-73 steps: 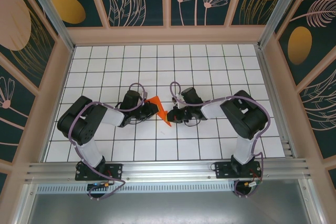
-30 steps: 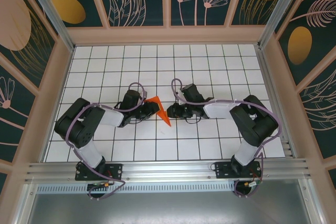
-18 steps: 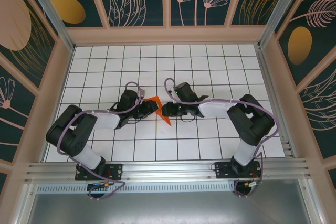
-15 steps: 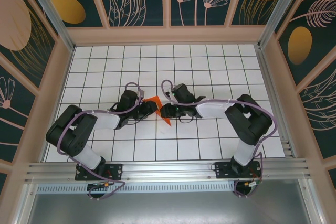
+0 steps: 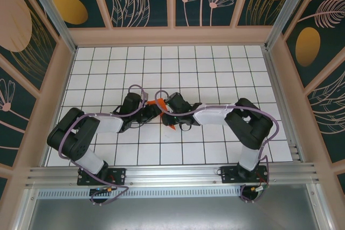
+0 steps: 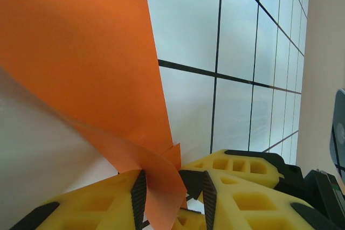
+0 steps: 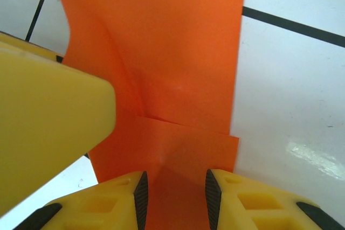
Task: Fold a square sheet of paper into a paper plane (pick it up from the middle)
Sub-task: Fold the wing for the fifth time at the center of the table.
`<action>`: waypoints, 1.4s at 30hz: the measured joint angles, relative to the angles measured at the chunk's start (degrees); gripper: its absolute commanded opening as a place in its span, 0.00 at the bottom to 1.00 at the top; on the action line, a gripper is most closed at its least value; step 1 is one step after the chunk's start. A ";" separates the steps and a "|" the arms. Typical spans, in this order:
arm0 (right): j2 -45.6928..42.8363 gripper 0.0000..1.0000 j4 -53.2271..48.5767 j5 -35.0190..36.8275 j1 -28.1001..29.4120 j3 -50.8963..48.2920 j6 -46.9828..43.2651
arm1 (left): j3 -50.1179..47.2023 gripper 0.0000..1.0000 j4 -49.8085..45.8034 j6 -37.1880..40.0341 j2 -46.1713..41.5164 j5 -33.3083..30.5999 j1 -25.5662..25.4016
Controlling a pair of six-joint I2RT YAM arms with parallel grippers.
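The bright orange sheet of paper (image 5: 158, 102), partly folded, lies mid-table between both grippers, with a pointed tip (image 5: 170, 127) poking out toward the near side. In the left wrist view the paper (image 6: 86, 63) curls down between my left gripper's (image 6: 172, 200) fingers. It rests against the left pad (image 6: 139, 197), and a gap shows before the right pad. My right gripper (image 7: 174, 197) is open and straddles a folded layer of the paper (image 7: 172, 68). The two grippers (image 5: 153, 110) (image 5: 165, 112) nearly touch.
A yellow finger of the left gripper (image 7: 48, 117) crowds the left side of the right wrist view. White grid tiles (image 5: 215, 74) surround the arms. The enclosure's wooden walls (image 5: 172, 36) with dark floral panels stand at the table's back and sides.
My right gripper has edged left over the paper and now covers most of it, close against the left gripper. The left arm shifted slightly.
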 measured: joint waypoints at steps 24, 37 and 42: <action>-6.82 0.51 5.20 3.23 2.62 -6.12 -0.72 | 0.94 0.31 -1.57 0.02 0.02 -0.20 0.00; -1.46 0.44 7.69 8.37 4.07 -4.83 -1.20 | 1.22 0.28 -1.95 0.00 0.02 -0.20 0.00; -0.79 0.34 8.41 9.18 4.07 -4.72 -1.88 | 1.25 0.28 -1.97 0.00 0.02 -0.20 0.00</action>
